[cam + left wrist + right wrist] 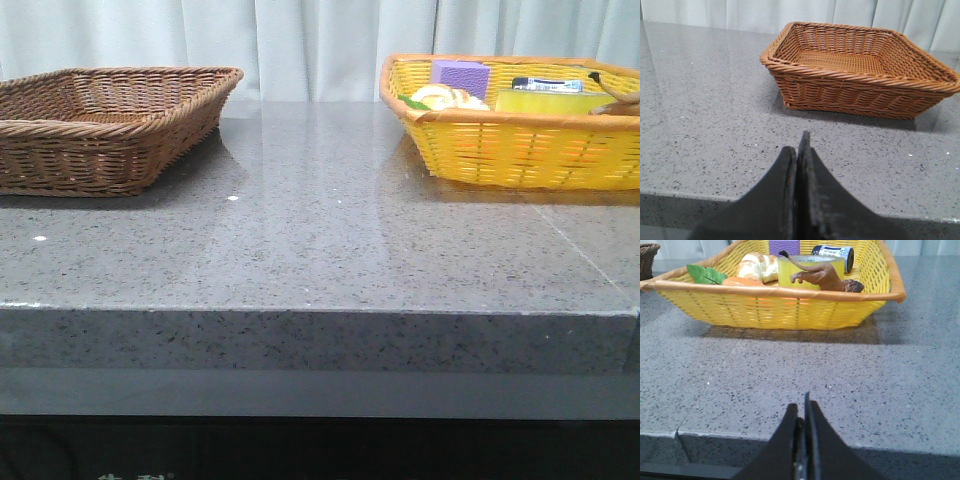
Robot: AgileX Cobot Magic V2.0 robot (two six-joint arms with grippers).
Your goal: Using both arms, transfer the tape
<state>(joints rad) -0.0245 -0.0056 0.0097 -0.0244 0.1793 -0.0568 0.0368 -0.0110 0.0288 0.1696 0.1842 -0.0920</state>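
The tape [810, 269], a thick translucent yellow roll, stands in the yellow basket [790, 294] at the table's back right, with a brown toy animal [826, 277] leaning on its front. In the front view the tape [545, 100] shows as a yellow band just above the basket's rim [500, 120]. My right gripper [801, 407] is shut and empty, over the table's front edge, well short of the basket. My left gripper [799, 145] is shut and empty, near the front edge, facing the brown wicker basket [860, 70]. Neither gripper shows in the front view.
The brown wicker basket [110, 120] stands at the back left with nothing in it. The yellow basket also holds a purple block [460, 75], bread [445, 97], a blue-and-white can [832, 251] and a green leaf [707, 274]. A white curtain hangs behind the grey stone table [320, 240].
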